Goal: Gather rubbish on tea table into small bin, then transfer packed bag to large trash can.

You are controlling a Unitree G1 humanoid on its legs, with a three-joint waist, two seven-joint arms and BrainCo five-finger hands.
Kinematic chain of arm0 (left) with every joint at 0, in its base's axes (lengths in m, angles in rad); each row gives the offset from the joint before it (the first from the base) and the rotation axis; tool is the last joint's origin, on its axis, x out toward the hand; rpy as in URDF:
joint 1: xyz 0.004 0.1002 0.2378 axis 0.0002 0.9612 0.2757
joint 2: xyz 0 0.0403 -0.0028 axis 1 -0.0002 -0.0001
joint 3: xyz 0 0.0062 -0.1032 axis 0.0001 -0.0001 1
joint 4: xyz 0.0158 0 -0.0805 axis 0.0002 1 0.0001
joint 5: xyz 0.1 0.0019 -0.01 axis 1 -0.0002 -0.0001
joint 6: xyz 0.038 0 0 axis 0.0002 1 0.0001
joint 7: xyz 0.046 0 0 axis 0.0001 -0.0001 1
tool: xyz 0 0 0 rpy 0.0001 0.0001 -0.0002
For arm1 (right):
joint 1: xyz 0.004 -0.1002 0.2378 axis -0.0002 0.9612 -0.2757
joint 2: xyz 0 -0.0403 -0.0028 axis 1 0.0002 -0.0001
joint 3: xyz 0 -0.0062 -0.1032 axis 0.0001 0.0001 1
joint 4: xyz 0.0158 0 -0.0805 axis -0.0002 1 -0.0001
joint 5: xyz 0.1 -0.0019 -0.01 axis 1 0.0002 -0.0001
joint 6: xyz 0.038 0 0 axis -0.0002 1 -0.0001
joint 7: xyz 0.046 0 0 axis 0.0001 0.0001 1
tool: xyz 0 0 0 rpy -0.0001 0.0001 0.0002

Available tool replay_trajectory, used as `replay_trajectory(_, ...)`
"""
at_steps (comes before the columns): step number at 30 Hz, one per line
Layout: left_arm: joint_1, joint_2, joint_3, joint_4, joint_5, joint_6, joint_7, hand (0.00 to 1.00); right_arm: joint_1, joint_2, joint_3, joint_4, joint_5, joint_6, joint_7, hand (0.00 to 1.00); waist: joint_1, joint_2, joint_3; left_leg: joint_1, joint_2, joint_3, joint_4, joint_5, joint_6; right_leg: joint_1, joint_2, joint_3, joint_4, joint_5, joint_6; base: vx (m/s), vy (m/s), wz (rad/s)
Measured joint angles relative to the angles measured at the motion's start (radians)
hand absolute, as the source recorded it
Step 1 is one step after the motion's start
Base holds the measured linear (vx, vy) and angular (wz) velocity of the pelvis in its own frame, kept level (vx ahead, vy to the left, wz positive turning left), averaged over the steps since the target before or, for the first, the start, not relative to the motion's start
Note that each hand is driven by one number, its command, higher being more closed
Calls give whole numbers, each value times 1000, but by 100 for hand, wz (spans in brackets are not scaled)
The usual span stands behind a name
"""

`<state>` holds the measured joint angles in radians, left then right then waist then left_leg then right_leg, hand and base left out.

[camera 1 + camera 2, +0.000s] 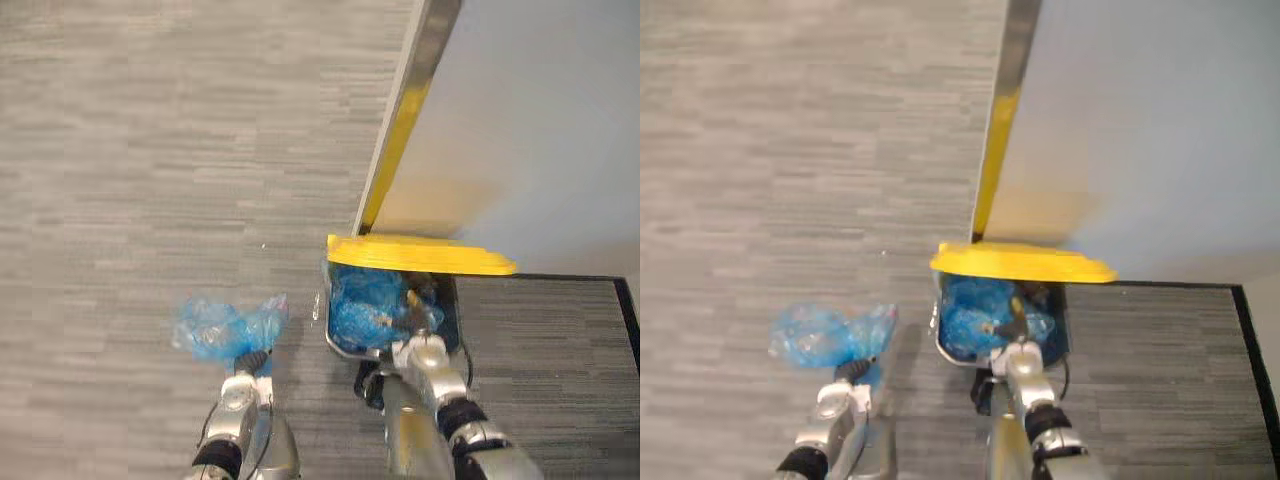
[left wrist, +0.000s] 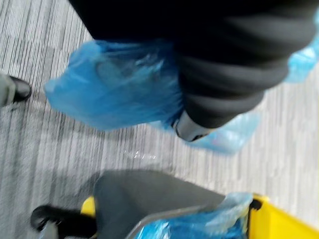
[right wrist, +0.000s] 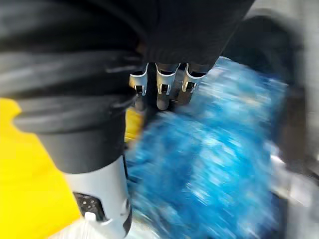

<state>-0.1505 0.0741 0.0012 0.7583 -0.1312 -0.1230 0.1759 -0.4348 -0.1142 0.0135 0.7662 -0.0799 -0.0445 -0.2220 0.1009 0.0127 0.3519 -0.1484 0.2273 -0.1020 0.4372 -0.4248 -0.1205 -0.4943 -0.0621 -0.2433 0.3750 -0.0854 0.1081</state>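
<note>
1. Grey striped carpet (image 1: 150, 150) covers the floor across the head views.
2. A pale wall panel (image 1: 540, 120) fills the upper right. A strip (image 1: 400, 130), part metal and part yellow, runs along its left edge down towards the can.
3. The large trash can (image 2: 149, 194) stands at the foot of that strip, just ahead of the right arm. Its body is grey.
4. The yellow lid (image 1: 420, 255) is raised at the far side of the can, so the mouth is open.
5. A blue liner (image 1: 360, 305) fills the can and shows crumpled through the opening.
6. The packed bag (image 1: 220, 325), blue and translucent, is over the carpet to the left of the can. It is outside the can and apart from it.
7. The left hand (image 1: 248, 365) is closed on the near end of the packed bag. In its wrist view a silver-tipped dark finger (image 2: 189, 128) lies against the plastic.
8. The right hand (image 1: 425, 352) sits at the near rim of the can, its fingers (image 3: 162, 92) pointing down towards the liner. They are spread and grip nothing.
</note>
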Motion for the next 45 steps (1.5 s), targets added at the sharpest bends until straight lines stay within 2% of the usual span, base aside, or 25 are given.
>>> replay_trajectory(4, -2, 24, -5, -8, -31, -1, 1, 100, -138, -58, -6, 43, 0, 3, -15, 0, 3, -20, 28, -30, -19, -32, 2, 8, -7, 0, 16, 23, -75, 61, -3, -133, -25, -6)
replay_trajectory(8, -3, 42, -42, -69, -58, -2, 17, 100, -271, -133, -51, 98, 3, 8, -29, 0, 2, -36, 71, -44, -19, -47, 9, 20, -14, 3, 31, 29, -106, 84, -5, -61, -34, -3)
replay_trajectory(13, -25, 50, -97, -139, -79, -9, 16, 100, -383, -213, -116, 120, 49, 9, -56, 0, -11, -41, 115, -63, -23, -50, 45, 18, -19, 4, 28, 33, -109, 100, -10, -19, 12, 1)
replay_trajectory(18, -29, 52, -142, -204, -94, -25, 14, 100, -447, -222, -132, 157, 104, 11, -74, 0, -24, -41, 126, -72, -35, -49, 73, 11, -31, 4, 19, 39, -102, 108, -11, 33, 55, 0)
replay_trajectory(21, -45, 52, -182, -267, -120, -27, 10, 100, -483, -231, -161, 158, 148, 11, -77, 0, -37, -39, 152, -79, -61, -47, 90, 9, -34, 4, 0, 48, -99, 115, -20, 19, 84, 4)
replay_trajectory(25, -51, 63, -240, -360, -175, -32, -16, 100, -490, -233, -175, 158, 173, 11, -87, 0, -46, -40, 155, -84, -84, -43, 110, 7, -36, 6, -20, 58, -93, 119, -23, 36, 106, 2)
replay_trajectory(30, -55, 73, -332, -536, -227, -41, -44, 100, -492, -233, -177, 158, 201, 11, -91, 0, -50, -39, 155, -83, -106, -35, 144, 0, -23, 16, -35, 73, -87, 119, -24, 9, 68, -1)
replay_trajectory(35, -103, 71, -472, -679, -248, -54, -67, 100, -510, -235, -179, 156, 209, 11, -91, 0, -59, -37, 153, -76, -123, -26, 144, -10, -7, 19, -50, 89, -89, 122, -17, -31, 1, -1)
replay_trajectory(40, -211, 49, -568, -733, -254, -67, -69, 100, -537, -235, -179, 155, 214, 11, -89, 0, -73, -34, 152, -70, -124, -18, 142, -9, -8, 19, -47, 99, -90, 126, -16, -21, -23, -6)
replay_trajectory(45, -286, 7, -582, -712, -240, -69, -51, 100, -578, -235, -172, 148, 219, 11, -81, 0, -92, -28, 151, -68, -130, 11, 131, -8, -7, 1, -44, 128, -95, 136, -19, -6, -5, -15)
